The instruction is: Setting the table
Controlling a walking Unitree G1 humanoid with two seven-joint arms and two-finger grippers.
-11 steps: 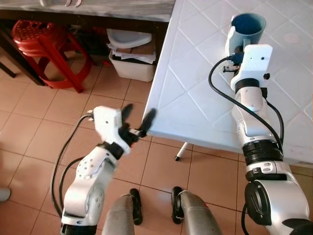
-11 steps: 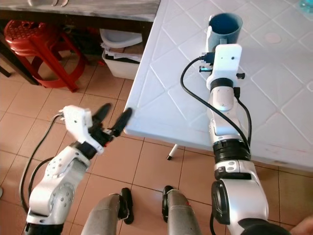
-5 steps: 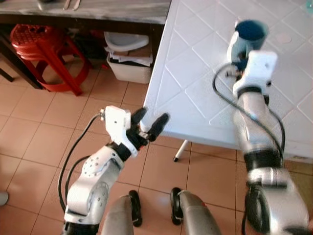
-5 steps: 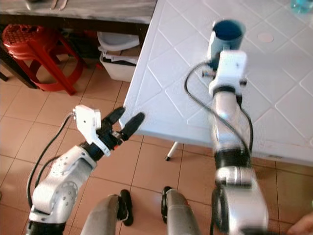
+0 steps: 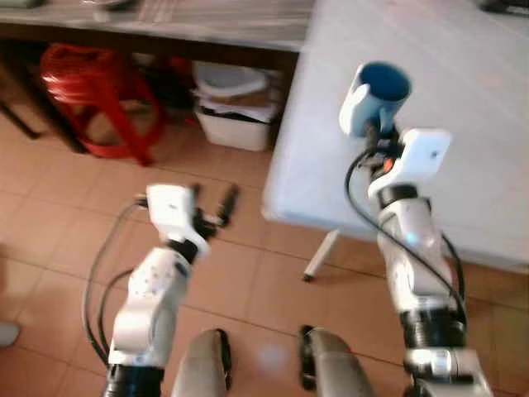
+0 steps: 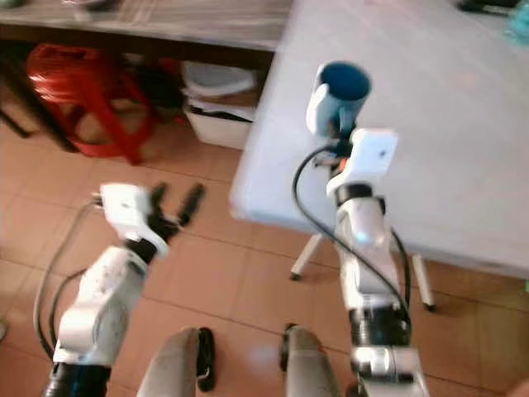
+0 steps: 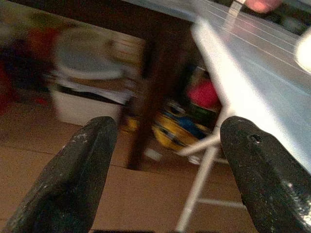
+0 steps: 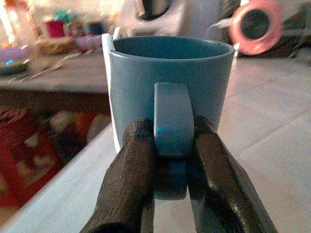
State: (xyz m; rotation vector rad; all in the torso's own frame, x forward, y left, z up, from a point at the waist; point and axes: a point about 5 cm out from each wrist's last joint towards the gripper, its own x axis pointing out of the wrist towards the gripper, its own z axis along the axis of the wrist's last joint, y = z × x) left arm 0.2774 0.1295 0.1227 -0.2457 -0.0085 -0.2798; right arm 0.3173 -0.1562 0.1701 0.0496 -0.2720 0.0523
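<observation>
A blue mug is held up over the left part of the white table, its handle pinched between the fingers of my right gripper. In the right wrist view the mug stands upright with its handle facing the camera. My left gripper hangs open over the tiled floor, left of the table's edge, with nothing between its fingers.
A red plastic stool and a white bin with papers stand under a dark wooden counter at the back left. The white table's leg shows below its front edge. My feet stand on brown tiles.
The whole picture has shifted and blurred, so the camera has moved. The right gripper has lifted the mug off the table. The left gripper has drawn back from the table's corner.
</observation>
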